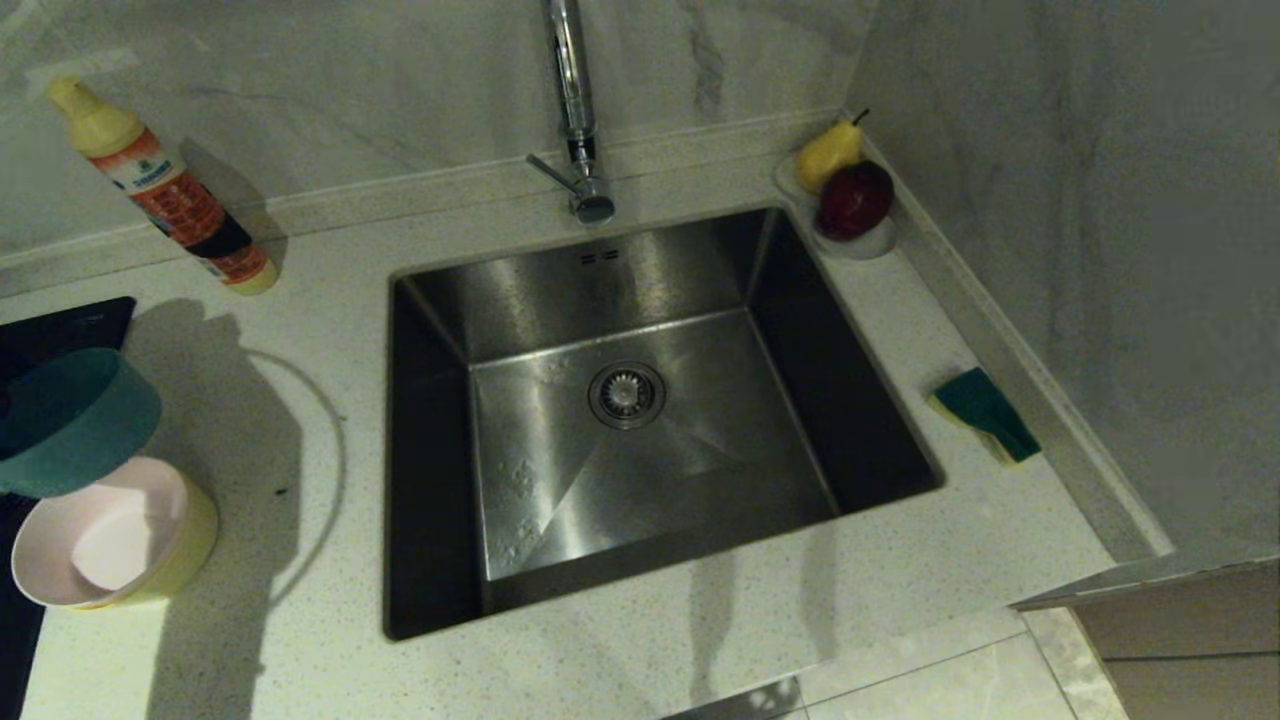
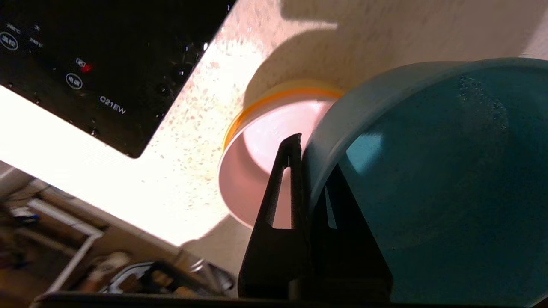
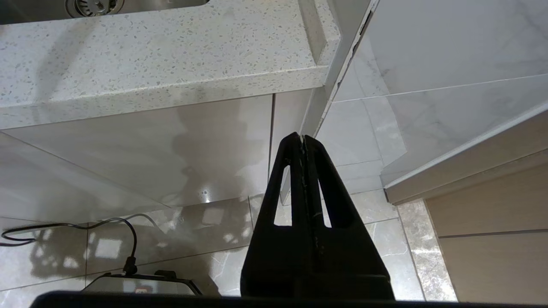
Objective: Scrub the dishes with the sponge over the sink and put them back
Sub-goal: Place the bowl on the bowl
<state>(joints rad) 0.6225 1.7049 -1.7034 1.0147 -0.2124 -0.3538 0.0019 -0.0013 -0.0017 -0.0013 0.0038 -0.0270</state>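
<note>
A light blue bowl hangs tilted at the far left, above a pale pink bowl nested in a yellow bowl. In the left wrist view my left gripper is shut on the blue bowl's rim, one finger outside and one inside, with the pink bowl just beyond it. The sponge, green side up, lies on the counter right of the sink. The sink holds nothing. My right gripper is shut on nothing, parked out past the counter's front edge.
A black stove top lies at the left edge behind the bowls. A soap bottle leans at the back left. The chrome tap rises behind the sink. A white dish with fruit sits in the back right corner by the wall.
</note>
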